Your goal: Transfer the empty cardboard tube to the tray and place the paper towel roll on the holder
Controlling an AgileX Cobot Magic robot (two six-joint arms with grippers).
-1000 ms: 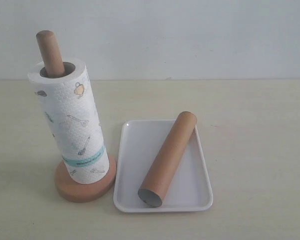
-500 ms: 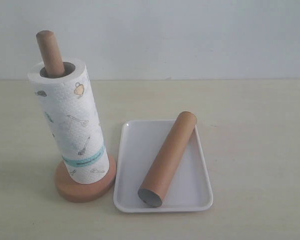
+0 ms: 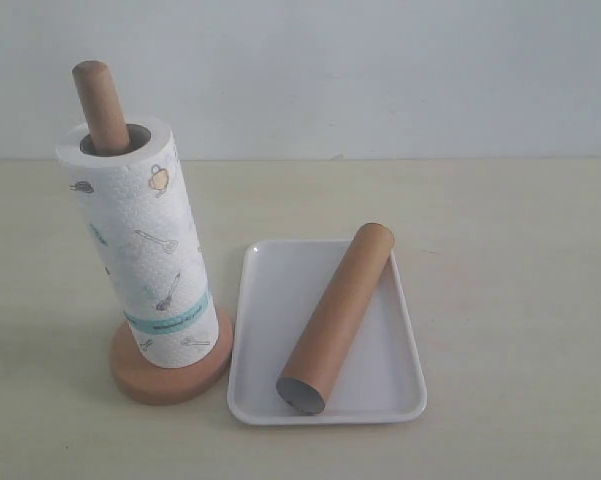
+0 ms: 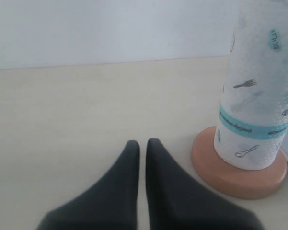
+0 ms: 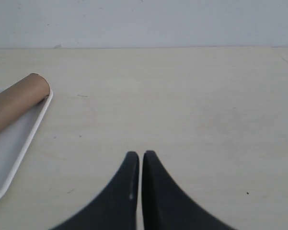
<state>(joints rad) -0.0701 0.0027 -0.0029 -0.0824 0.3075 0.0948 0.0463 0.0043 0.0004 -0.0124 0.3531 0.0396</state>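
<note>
The paper towel roll (image 3: 145, 250) stands upright on the wooden holder (image 3: 170, 368), whose pole (image 3: 100, 105) sticks out of the roll's core. The brown cardboard tube (image 3: 338, 315) lies diagonally in the white tray (image 3: 270, 330), its far end resting on the rim. Neither gripper shows in the exterior view. In the left wrist view my left gripper (image 4: 142, 143) is shut and empty, low over the table, apart from the roll (image 4: 256, 105) and holder base (image 4: 239, 175). My right gripper (image 5: 140, 155) is shut and empty, off to the side of the tube (image 5: 14, 103) and tray (image 5: 12, 148).
A pale wooden table (image 3: 510, 260) carries everything, with a plain light wall (image 3: 380, 70) behind it.
</note>
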